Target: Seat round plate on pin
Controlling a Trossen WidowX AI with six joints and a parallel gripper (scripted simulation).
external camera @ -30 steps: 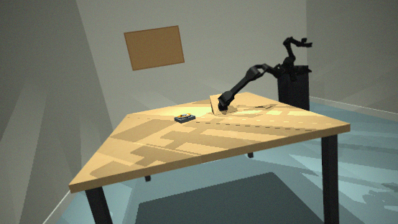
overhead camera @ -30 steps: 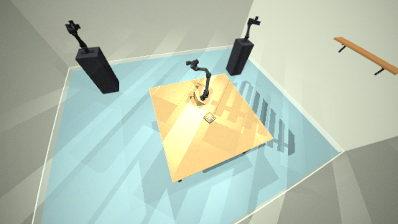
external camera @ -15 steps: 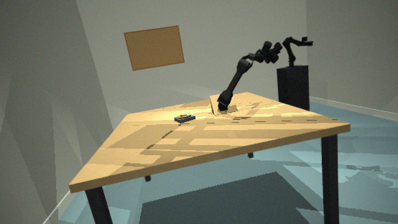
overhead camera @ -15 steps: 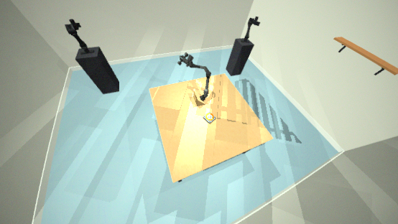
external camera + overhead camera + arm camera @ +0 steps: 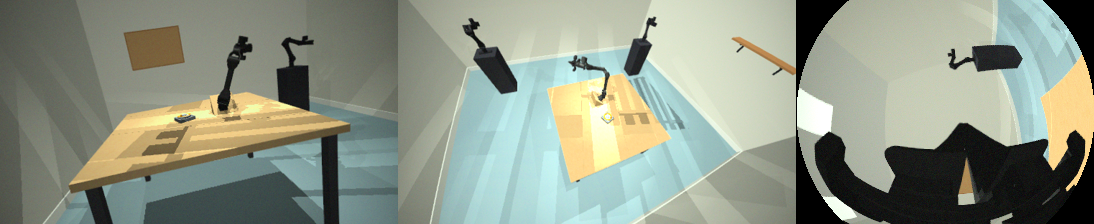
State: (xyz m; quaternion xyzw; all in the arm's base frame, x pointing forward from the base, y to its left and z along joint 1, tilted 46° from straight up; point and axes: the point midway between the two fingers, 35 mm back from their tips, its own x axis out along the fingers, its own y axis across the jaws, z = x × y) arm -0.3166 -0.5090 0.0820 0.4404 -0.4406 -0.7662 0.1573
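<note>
The claw (image 5: 246, 46), pressed together on nothing high above the tabletop (image 5: 251, 126), should come down beside the plate (image 5: 184, 115) and nudge its tab around gently.

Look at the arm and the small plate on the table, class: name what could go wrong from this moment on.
1. The gripper is raised high, far from the plate, with its fingers shut on nothing; a long descent could land off target.
2. Shut fingers can only push, so a nudge may slide the base across the table instead of turning the plate.
3. The wrist view shows wall and floor, not the plate, so aiming is hard.
</note>
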